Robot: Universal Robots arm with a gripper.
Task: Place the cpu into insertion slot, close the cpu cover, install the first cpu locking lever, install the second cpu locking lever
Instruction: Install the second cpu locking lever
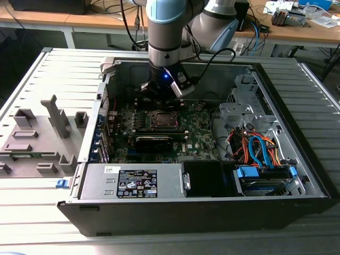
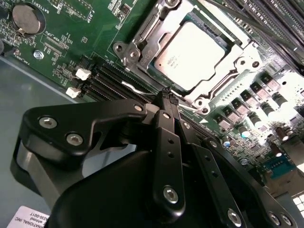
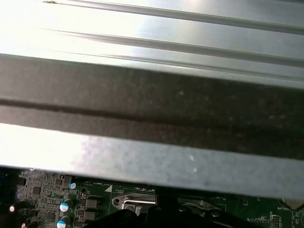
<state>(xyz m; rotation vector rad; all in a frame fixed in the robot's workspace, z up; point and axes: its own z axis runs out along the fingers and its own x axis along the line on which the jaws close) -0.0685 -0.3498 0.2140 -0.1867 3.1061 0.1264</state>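
- Up in the top middle of the exterior view, the arm reaches down into an open computer case point(image 1: 297, 175), and the hand point(image 1: 159, 91) sits just above the green circuit board point(image 1: 199, 135).
- Second wrist view gives the good look: the cpu point(image 2: 192, 50) is already sitting in the insertion slot point(image 2: 228, 47), upper right of centre in that frame, silvery top facing up.
- cpu cover point(image 2: 142, 47) looks folded down around the chip, its metal frame bordering the chip with the top showing through the window.
- The hand point(image 2: 166, 97) looks closed, black fingers point(image 2: 167, 137) pressed together into one narrow tip, nothing gripped that I can see.
- That tip is right at the lower-left edge of the socket frame, next to a thin metal lever point(image 2: 137, 88) running along that side. Can't tell if it's actually touching.
- A round coin battery point(image 2: 24, 16) sits in the upper left of the same frame.
- In the exterior view, a grey power supply point(image 1: 133, 181) lies along the lower edge of the case, with orange and blue cables point(image 1: 255, 149) at right.
- All of it rests on a ribbed grey desk point(image 1: 42, 202).
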